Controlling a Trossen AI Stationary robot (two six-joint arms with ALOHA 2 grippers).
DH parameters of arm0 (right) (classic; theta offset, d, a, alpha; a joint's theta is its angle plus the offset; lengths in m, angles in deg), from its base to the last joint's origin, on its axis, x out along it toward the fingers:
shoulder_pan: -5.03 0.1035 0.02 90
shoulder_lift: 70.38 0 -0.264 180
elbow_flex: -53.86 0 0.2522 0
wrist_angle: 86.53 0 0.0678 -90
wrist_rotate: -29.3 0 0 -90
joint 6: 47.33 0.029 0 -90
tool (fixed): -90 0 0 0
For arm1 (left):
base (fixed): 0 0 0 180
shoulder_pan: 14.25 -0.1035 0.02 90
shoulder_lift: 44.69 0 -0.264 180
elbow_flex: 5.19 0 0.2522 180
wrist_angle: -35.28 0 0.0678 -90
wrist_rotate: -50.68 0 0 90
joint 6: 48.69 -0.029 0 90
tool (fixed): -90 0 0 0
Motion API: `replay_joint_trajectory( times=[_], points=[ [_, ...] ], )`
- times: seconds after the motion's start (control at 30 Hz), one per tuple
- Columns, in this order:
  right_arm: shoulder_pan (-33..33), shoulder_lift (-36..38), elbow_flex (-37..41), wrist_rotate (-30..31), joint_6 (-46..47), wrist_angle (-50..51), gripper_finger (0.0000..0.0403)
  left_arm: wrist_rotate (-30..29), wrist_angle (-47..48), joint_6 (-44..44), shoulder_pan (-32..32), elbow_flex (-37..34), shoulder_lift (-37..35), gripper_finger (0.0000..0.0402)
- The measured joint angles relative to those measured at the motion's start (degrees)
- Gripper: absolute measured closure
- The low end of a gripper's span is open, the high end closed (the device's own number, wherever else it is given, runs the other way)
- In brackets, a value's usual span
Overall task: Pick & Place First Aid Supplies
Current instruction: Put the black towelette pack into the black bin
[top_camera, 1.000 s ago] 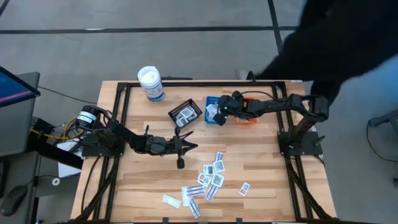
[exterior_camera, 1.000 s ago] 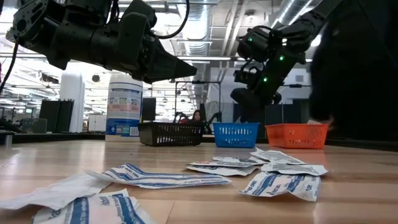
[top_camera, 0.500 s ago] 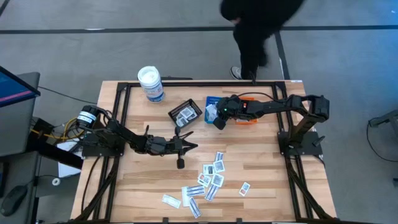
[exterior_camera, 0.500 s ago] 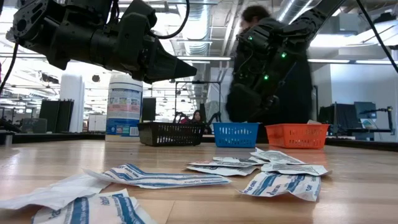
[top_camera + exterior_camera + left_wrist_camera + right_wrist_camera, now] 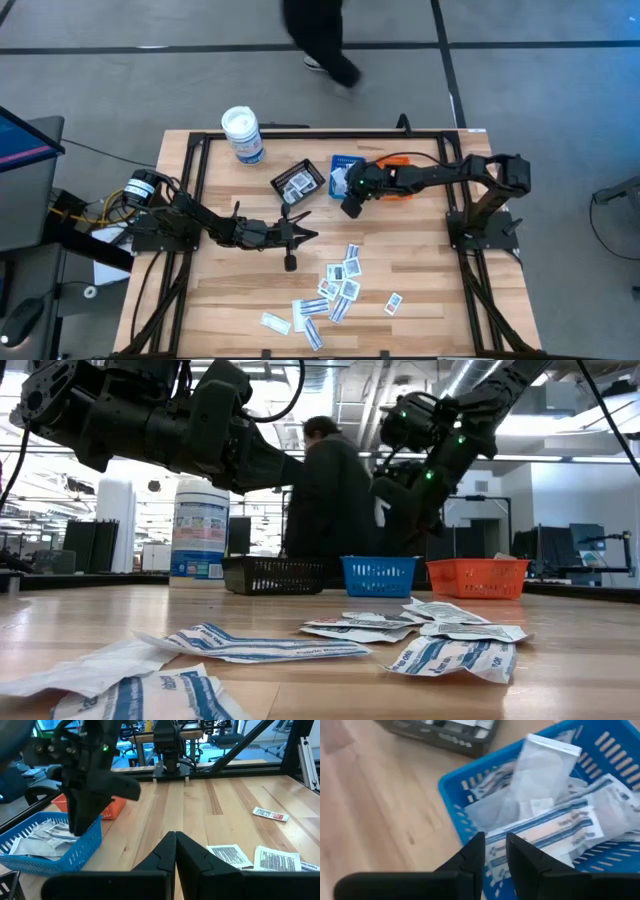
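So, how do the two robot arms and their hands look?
Both arms are dark, nearly black, built of jointed segments. The left hand ends in two slim dark fingers that taper to a point. The right hand has the same wedge-shaped fingers, and small green lights glow on its wrist. A silver ring and loose yellow and black cables sit at the left arm's base.

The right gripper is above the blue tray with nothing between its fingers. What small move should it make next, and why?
Probably pull the right gripper away from the blue tray toward the loose packets on the table. Its fingers stand slightly apart and hold nothing, packets already lie in that tray, and many more wait on the wood.
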Motion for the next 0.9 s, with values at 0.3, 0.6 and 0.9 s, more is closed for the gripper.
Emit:
replay_joint_trajectory(
  times=[0.3, 0.6, 0.9],
  points=[
    [10.9, 1.9, -8.4, 0.0, -1.5, 11.4, 0.0331, 0.0, 0.0, 0.0, 0.0, 0.0, 0.0, 0.0392],
    [24.8, 1.5, -6.4, 0.1, 4.7, 12.4, 0.0331, 0.0, 0.2, 0.0, 0.0, 0.0, 0.0, 0.0392],
    [29.3, 1.4, -3.1, 0.3, 12.2, 11.7, 0.0331, 0.0, 0.1, 0.2, 0.0, 0.0, 0.0, 0.0392]
  ],
)
